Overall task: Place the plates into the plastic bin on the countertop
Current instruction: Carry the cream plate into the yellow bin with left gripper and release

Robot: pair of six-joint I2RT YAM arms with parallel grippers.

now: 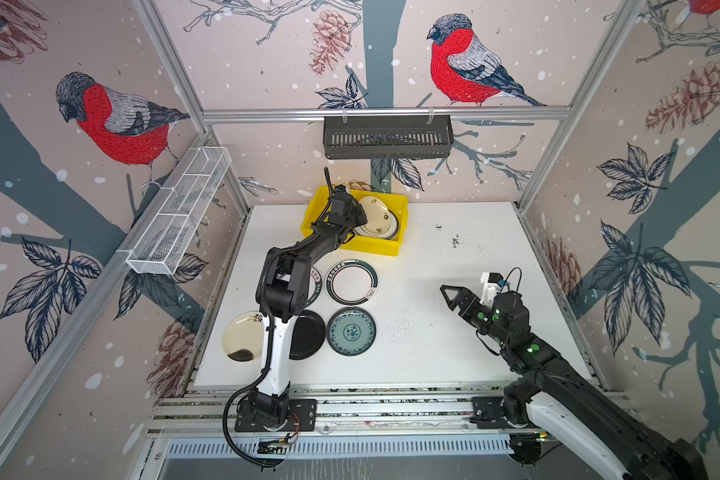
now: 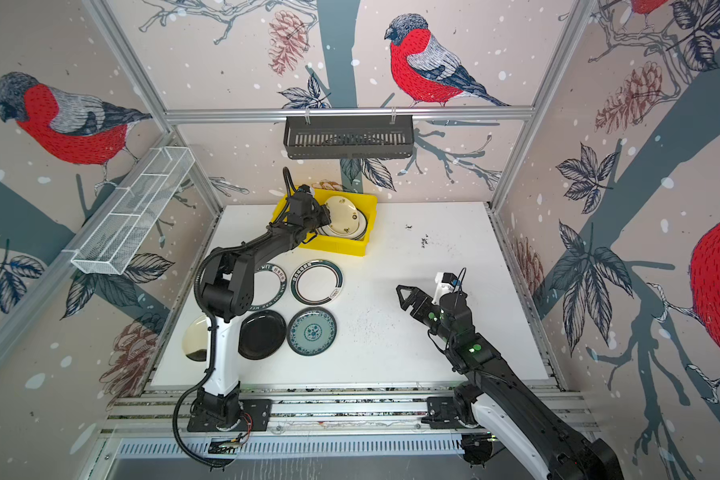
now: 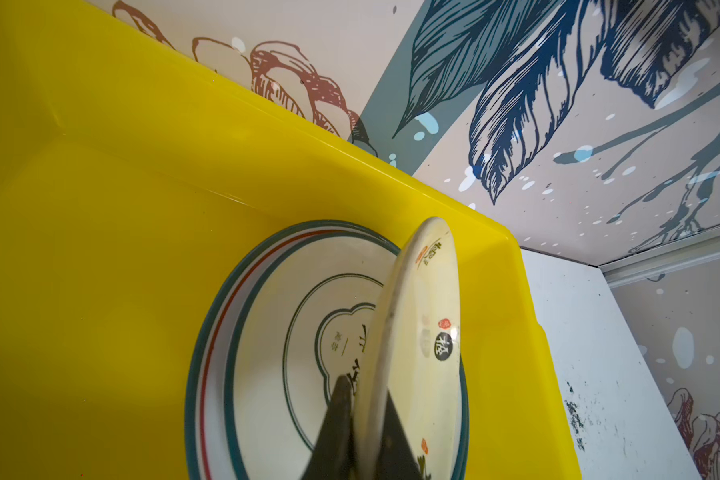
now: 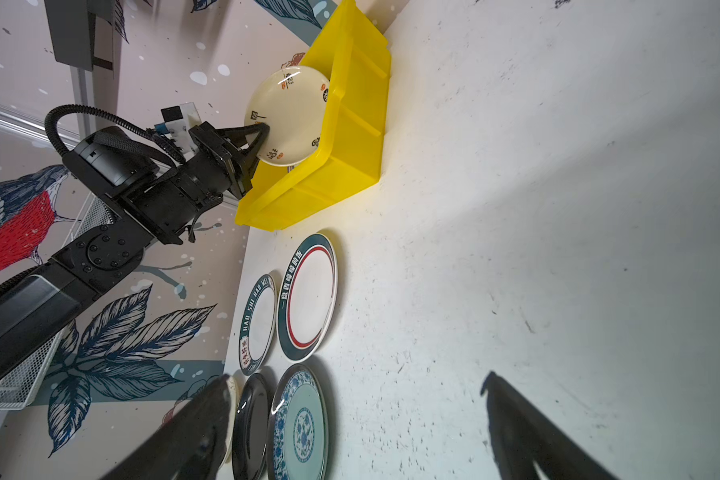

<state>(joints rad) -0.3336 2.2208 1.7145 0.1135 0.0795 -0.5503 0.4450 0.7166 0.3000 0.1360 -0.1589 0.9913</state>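
My left gripper (image 1: 356,217) (image 3: 364,386) is shut on the rim of a cream plate with red and black marks (image 1: 376,212) (image 3: 427,316), holding it tilted over the yellow plastic bin (image 1: 391,246) (image 3: 142,199). In the bin lies a white plate with a teal and red rim (image 3: 267,332). On the countertop (image 1: 454,340) lie a white lettered-rim plate (image 1: 352,282), another half under the left arm (image 2: 273,286), a black plate (image 1: 308,334), a blue-patterned plate (image 1: 351,331) and a cream plate (image 1: 242,336). My right gripper (image 1: 447,298) (image 4: 357,377) hovers open and holds nothing.
A dark slotted basket (image 1: 387,137) hangs on the back rail above the bin. A white wire mesh tray (image 1: 179,212) is fixed along the left wall. Aluminium rails (image 1: 391,407) edge the front, where both arm bases stand.
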